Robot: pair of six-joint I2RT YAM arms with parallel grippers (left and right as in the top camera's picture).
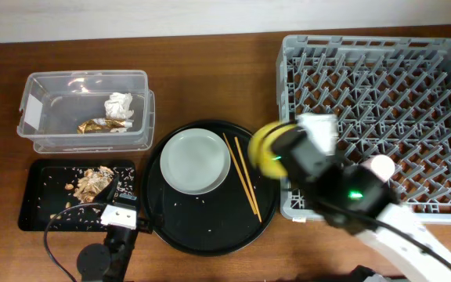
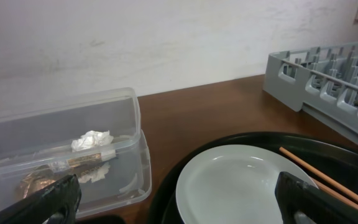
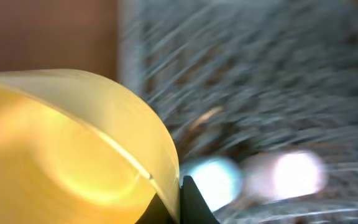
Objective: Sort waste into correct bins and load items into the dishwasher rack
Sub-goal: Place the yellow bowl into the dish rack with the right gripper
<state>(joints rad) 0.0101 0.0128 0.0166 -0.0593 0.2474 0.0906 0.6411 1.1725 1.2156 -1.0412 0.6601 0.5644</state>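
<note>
Brown wooden table (image 1: 210,70) backed by a pale wall (image 2: 166,37) carries the whole workspace, with the dishwasher rack (image 1: 413,70) taking up the right side. The right gripper (image 1: 279,153) is clamped on the rim of the yellow bowl (image 1: 265,147). It holds the bowl clear of the surface and tipped on edge, directly at the rack's left wall. The right wrist view is motion-blurred. It shows the bowl (image 3: 61,149) filling the left of the frame, one dark fingertip (image 3: 190,202) against its wall, and the pegs beyond it. Two blurred shapes among the pegs read as the blue cup (image 3: 213,175) and the pink cup (image 3: 291,174). The governing relation is that the free peg rows lie to the right of the bowl and farther from the robot, so the placement calls for travel inward over the rack wall. The right arm is the only arm within reach. The left gripper (image 2: 176,196) has its fingers spread wide and holds nothing. It hovers low at the near-left rim of the round black tray (image 1: 210,235), facing the plate (image 1: 196,160) and the chopsticks (image 1: 243,176). The chopsticks lie with their long axis running diagonally, from far-left to near-right. Waste appears sorted: the tissue (image 1: 118,104) and wrapper (image 1: 99,125) sit in the clear tub (image 1: 45,86), and the food scraps (image 1: 91,184) lie in the shallow black tray (image 1: 34,211).
</note>
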